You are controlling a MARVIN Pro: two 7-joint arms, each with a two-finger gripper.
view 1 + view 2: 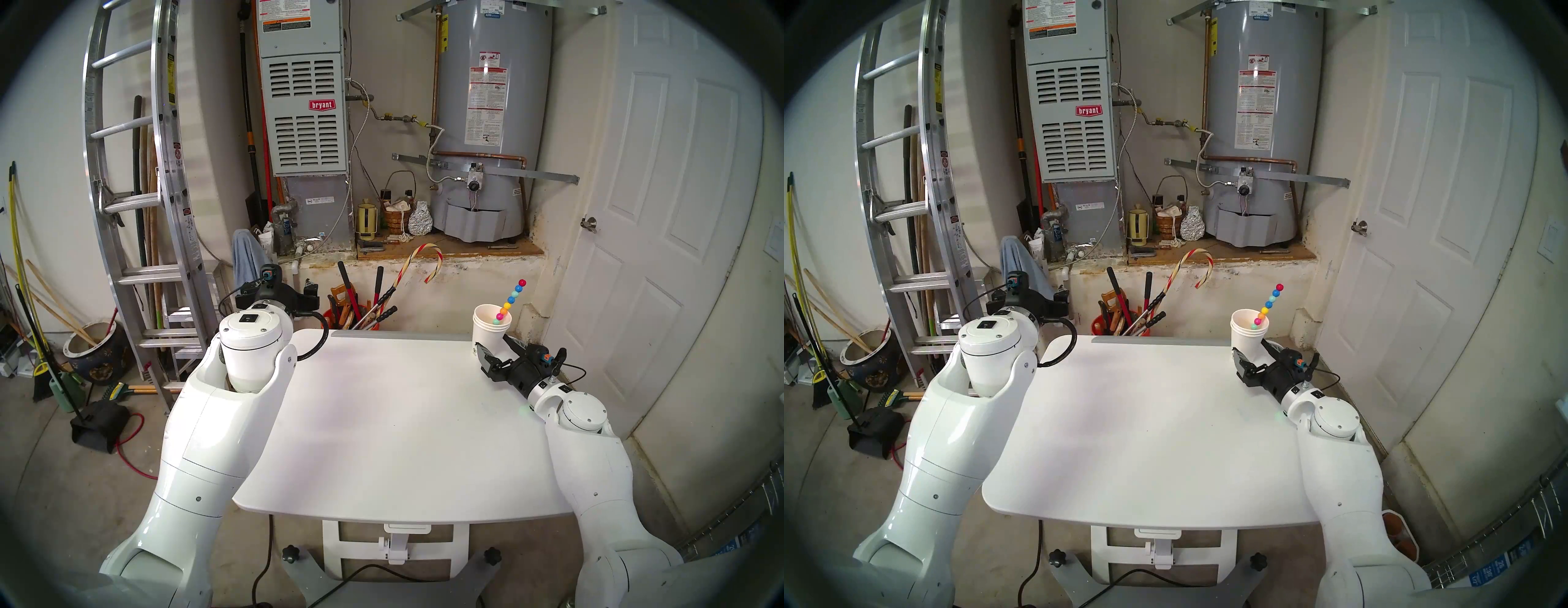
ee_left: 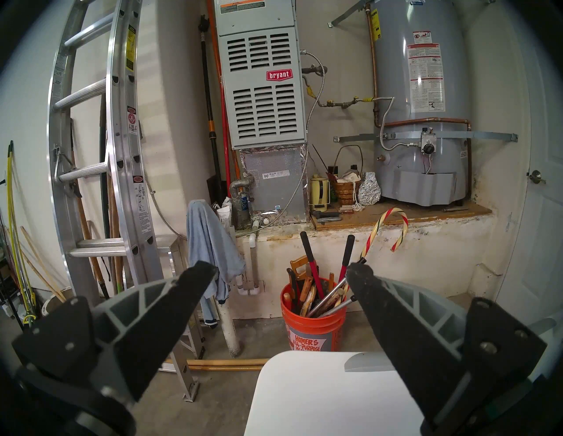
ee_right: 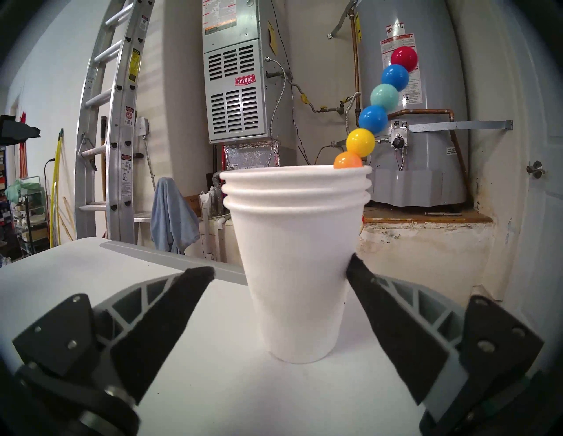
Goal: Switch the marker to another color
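Observation:
The marker (image 1: 511, 300), a slim stick of round beads in red, blue, teal, yellow, orange and pink, leans in a stack of white paper cups (image 1: 488, 335) at the table's far right corner. In the right wrist view the marker (image 3: 373, 117) rises past the right of the cup rim (image 3: 298, 274). My right gripper (image 1: 494, 343) is open low around the cups; in the right wrist view (image 3: 280, 268) the right finger is at the cup wall and the left finger stands apart. My left gripper (image 1: 312, 293) is open and empty, in the air past the table's far left corner.
The white table (image 1: 382, 424) holds only the cups. Behind its far edge stands an orange bucket (image 1: 352, 316) of long-handled tools with a striped candy cane (image 1: 424, 254). A ladder (image 1: 127, 191) leans at the left. A white door (image 1: 657, 212) is at the right.

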